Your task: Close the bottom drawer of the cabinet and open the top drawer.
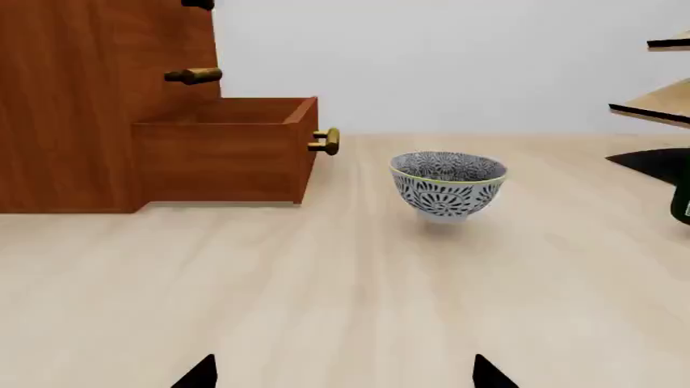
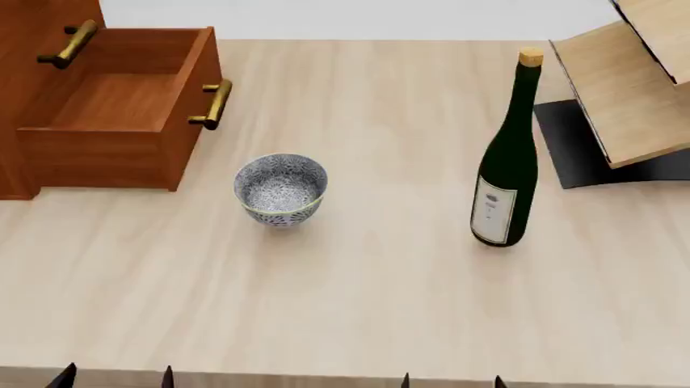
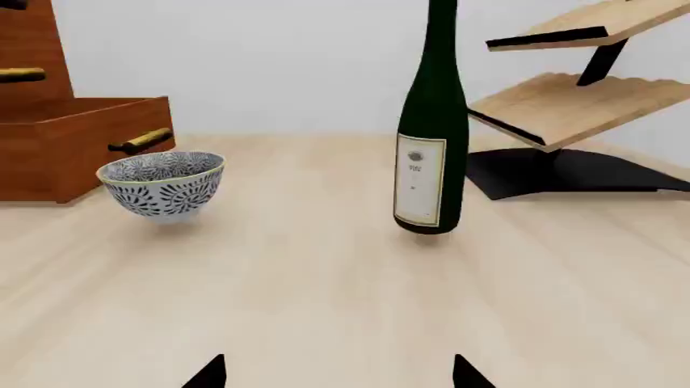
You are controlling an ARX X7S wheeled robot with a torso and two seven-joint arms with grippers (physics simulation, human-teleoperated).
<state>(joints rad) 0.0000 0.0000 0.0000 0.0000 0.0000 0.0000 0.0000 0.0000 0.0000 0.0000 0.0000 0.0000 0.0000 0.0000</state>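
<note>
You see a reddish-brown wood-grain cabinet point(image 2: 22, 97) with brass handles, a bowl point(image 2: 280, 190) in blue-and-white floral pattern, a dark green bottle point(image 2: 506, 174) with white label, and a pale wood table point(image 2: 356, 307).

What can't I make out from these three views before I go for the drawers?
- The top drawer: cut off by the upper edge in every view; only a scrap of handle shows in the left wrist view.
- The cabinet: its upper part lies outside the head view.
- The left gripper and right gripper: only the fingertips show at the picture edge.
- The bottle label: too small to read.
- The bottom drawer: its inside looks bare; its near wall hides the front corner.
</note>
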